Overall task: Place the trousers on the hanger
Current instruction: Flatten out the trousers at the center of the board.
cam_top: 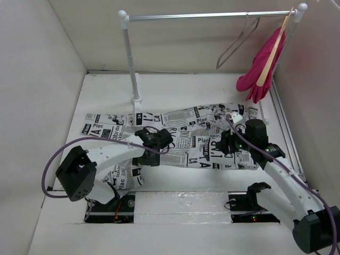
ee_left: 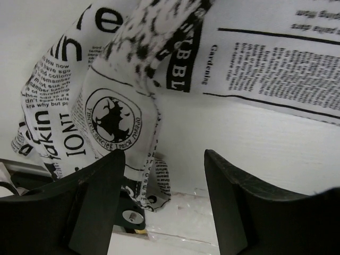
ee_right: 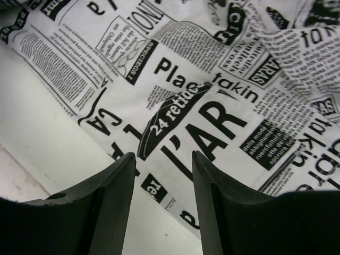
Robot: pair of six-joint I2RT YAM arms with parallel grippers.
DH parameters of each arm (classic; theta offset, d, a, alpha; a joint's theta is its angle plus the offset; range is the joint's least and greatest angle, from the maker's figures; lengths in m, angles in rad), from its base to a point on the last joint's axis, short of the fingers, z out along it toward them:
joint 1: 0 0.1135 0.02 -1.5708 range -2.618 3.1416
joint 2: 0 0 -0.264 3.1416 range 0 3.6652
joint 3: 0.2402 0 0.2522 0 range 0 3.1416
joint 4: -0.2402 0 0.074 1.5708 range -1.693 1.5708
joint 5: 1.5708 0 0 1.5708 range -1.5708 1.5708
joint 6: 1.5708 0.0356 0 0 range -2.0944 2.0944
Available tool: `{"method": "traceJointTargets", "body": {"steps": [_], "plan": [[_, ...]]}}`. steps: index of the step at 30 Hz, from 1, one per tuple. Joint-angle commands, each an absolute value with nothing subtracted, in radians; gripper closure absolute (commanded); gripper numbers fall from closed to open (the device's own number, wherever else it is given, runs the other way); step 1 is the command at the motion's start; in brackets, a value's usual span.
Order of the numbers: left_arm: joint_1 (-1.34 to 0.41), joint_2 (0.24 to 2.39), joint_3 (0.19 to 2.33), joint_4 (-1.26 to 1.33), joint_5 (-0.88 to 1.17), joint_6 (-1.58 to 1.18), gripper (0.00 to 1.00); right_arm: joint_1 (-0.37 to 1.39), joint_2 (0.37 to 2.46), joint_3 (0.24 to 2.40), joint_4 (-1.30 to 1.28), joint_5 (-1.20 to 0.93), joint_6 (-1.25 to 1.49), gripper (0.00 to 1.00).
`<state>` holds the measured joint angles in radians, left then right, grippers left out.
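Observation:
The trousers (cam_top: 186, 135), white with black newspaper print, lie spread flat across the table from left to right. My left gripper (cam_top: 153, 154) is open and low over their near edge. In the left wrist view its jaws (ee_left: 164, 159) frame bare table, with a fold of the trousers (ee_left: 111, 111) just past the left finger. My right gripper (cam_top: 226, 144) is open over the trousers' right part. In the right wrist view it (ee_right: 162, 156) straddles the printed cloth (ee_right: 212, 117) at its edge. The grey wire hanger (cam_top: 238, 45) hangs empty on the rail.
The metal rail (cam_top: 212, 16) spans the back on white posts, the left post (cam_top: 130, 58) standing just behind the trousers. A pink garment (cam_top: 260, 71) on a pale wooden hanger (cam_top: 273, 50) hangs at the rail's right end. White walls close in both sides.

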<state>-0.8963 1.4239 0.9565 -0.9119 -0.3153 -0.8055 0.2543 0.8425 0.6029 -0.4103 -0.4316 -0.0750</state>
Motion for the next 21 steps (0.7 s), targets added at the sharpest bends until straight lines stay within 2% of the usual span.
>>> {"method": "traceJointTargets", "body": {"steps": [1, 4, 6, 7, 10, 12, 16, 17, 21], "plan": [[-0.896, 1.384, 0.924, -0.979, -0.371, -0.888, 0.43, 0.296, 0.850, 0.629, -0.354, -0.462, -0.084, 0.48], [-0.896, 1.403, 0.902, -0.973, -0.367, -0.893, 0.45, 0.314, 0.844, 0.620, -0.350, -0.453, -0.084, 0.48], [-0.887, 1.425, 0.920, -0.992, -0.411, -0.899, 0.52, 0.324, 0.839, 0.611, -0.335, -0.459, -0.077, 0.48], [-0.887, 1.448, 0.923, -1.002, -0.429, -0.897, 0.72, 0.324, 0.836, 0.607, -0.330, -0.468, -0.078, 0.48], [-0.822, 1.448, 0.948, -1.005, -0.428, -0.861, 1.00, 0.324, 0.838, 0.615, -0.336, -0.471, -0.081, 0.48], [-0.787, 1.405, 0.994, -1.002, -0.434, -0.842, 1.00, 0.313, 0.838, 0.620, -0.336, -0.469, -0.084, 0.48], [-0.602, 1.356, 1.150, -0.994, -0.508, -0.715, 1.00, 0.304, 0.851, 0.626, -0.331, -0.462, -0.089, 0.48], [-0.510, 1.355, 1.188, -0.970, -0.517, -0.636, 1.00, 0.304, 0.859, 0.629, -0.334, -0.460, -0.090, 0.48], [-0.293, 1.423, 1.311, -0.856, -0.415, -0.431, 1.00, 0.304, 0.888, 0.632, -0.353, -0.437, -0.104, 0.47]]}}
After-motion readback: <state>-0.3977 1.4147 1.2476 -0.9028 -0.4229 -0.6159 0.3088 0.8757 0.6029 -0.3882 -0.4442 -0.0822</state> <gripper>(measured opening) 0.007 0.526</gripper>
